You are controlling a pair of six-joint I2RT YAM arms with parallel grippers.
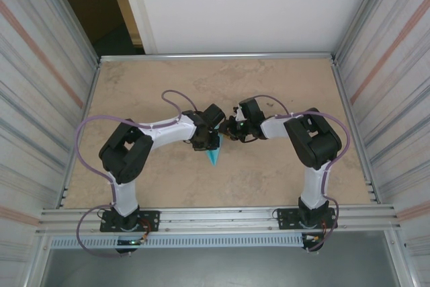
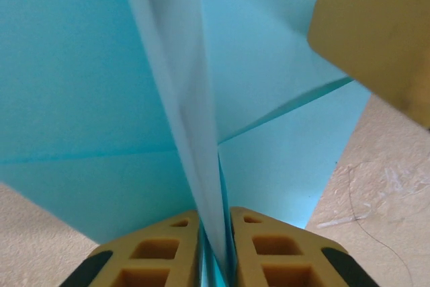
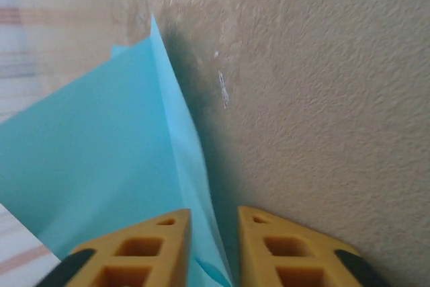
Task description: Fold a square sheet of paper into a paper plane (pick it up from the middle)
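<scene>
The paper plane, light-blue and folded to a point, hangs between the two arms just above the table. In the left wrist view its creased wings spread wide and the centre ridge runs down between my left gripper's yellow fingers, which are shut on it. One yellow finger of the right gripper shows at the upper right of that view. My right gripper stands open; the paper's edge passes through the gap, close to the left finger. In the top view both grippers meet over the paper, left and right.
The tan table lies below, walled by pale striped sheets on both sides and a white board at the back. An aluminium rail carries the arm bases at the near edge.
</scene>
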